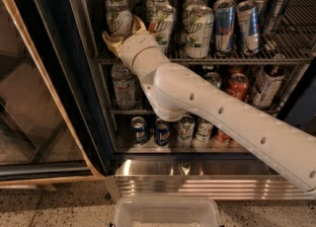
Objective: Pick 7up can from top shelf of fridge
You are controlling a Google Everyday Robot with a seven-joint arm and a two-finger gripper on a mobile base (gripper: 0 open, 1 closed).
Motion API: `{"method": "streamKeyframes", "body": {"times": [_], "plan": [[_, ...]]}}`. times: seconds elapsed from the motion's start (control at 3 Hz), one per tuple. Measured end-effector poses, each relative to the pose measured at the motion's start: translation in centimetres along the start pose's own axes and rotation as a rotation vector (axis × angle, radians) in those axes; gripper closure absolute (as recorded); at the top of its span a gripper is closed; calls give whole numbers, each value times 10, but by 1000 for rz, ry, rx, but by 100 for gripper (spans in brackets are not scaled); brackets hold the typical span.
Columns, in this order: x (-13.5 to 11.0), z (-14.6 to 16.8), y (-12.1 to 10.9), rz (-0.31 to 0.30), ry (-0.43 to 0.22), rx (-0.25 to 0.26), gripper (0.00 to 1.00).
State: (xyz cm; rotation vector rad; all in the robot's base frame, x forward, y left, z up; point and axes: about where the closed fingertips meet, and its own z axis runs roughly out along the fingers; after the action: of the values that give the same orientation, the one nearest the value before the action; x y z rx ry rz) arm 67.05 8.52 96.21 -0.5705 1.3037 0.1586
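My tool [124,32] is at the left front of the fridge's [197,181] top shelf [237,60]. Its fingers are closing, one on either side of the front-left 7up can [120,18], which stands upright among other cans.

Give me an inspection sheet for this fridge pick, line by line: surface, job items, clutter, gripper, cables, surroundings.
Surface: top shelf, a wire rack packed with upright cans.
Job's things: 7up can upright at the front left of that shelf; fridge standing open.
Clutter: other 7up cans and Red Bull cans to its right; water bottle and red cans one shelf lower; blue cans at the bottom.
Gripper: gripper at the lower part of the front-left 7up can; hold cannot be judged.
Cables: nothing seen.
Surroundings: glass door at left, speckled floor, clear bin below.
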Motion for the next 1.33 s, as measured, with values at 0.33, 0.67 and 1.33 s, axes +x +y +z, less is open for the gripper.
{"method": "streamKeyframes", "body": {"times": [0.33,0.67,1.33], "plan": [[-6,2,5,20,-33,-10,93],[-7,2,6,19,-35,-11,100],[-14,-2,3,12,-54,-1,100]]}}
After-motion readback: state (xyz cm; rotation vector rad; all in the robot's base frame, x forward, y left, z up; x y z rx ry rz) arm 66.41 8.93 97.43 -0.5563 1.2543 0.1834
